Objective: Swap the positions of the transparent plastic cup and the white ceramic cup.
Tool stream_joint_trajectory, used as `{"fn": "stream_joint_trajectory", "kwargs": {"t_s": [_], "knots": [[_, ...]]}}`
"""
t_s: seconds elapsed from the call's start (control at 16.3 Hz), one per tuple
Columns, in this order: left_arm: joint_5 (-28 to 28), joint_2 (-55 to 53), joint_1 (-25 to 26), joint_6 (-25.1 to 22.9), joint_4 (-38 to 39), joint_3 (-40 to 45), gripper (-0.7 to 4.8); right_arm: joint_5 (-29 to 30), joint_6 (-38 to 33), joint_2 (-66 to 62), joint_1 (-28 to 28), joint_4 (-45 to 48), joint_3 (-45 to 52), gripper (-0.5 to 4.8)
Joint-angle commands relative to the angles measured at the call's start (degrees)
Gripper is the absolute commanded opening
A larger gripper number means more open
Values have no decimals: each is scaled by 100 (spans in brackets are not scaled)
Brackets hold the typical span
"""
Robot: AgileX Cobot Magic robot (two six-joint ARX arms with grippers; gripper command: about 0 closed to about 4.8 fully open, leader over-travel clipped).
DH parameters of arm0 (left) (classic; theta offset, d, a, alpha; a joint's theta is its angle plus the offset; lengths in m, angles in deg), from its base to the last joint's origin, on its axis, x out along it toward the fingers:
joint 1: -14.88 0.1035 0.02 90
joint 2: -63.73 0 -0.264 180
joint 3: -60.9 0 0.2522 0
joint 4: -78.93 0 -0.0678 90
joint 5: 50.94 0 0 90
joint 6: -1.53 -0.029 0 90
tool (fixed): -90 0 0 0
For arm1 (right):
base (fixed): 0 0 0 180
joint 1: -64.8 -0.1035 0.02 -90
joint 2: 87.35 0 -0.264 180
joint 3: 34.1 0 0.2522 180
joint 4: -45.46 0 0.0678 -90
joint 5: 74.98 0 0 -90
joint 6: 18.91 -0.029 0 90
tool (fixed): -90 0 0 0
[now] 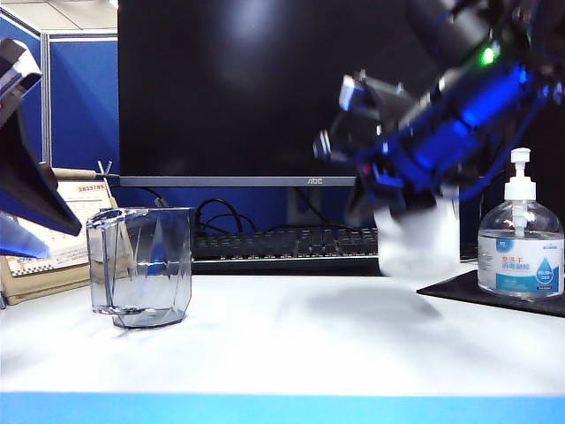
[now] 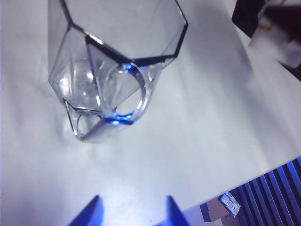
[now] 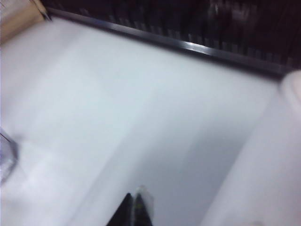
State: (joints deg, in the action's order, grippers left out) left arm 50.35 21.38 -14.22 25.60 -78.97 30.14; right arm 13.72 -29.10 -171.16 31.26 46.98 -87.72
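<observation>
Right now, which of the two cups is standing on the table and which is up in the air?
The clear grey-tinted faceted plastic cup stands on the white table. The blurred white ceramic cup hangs above it, under the right arm.

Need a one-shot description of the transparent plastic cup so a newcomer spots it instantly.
Start at the big black monitor behind the white table; go down to the table's left side in the exterior view. There stands the transparent plastic cup, untouched, ahead of the left gripper. Unlike the round pump bottle far right, it is grey-tinted, angular-faceted, with a clear handle.
</observation>
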Motion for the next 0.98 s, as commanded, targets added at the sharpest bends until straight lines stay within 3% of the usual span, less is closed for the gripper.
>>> {"fn": "stream_joint_trajectory", "kwargs": {"t_s": [0.06, 0.12, 0.18, 0.24, 0.43, 0.8, 0.98], "knots": [[57, 0, 2, -7, -74, -9, 184, -2, 149, 330, -17, 116, -186, -6], [94, 0, 2, -9, -74, -9, 192, -4, 149, 404, -15, 114, -186, -6], [114, -7, 2, -22, -118, -9, 259, -4, 184, 483, -15, 83, -186, -6], [70, -52, 2, -81, -157, -9, 284, -4, 186, 509, -15, 70, -186, -6], [-13, -380, 2, -315, -269, -9, 309, -2, 184, 509, -15, 31, -186, -6], [-11, -1606, 2, -328, -1405, -17, 310, 0, 190, 553, -17, -9, -184, -6], [-125, -1711, 2, -330, -1526, -22, 310, 20, 190, 555, -15, -9, -184, -6]]}}
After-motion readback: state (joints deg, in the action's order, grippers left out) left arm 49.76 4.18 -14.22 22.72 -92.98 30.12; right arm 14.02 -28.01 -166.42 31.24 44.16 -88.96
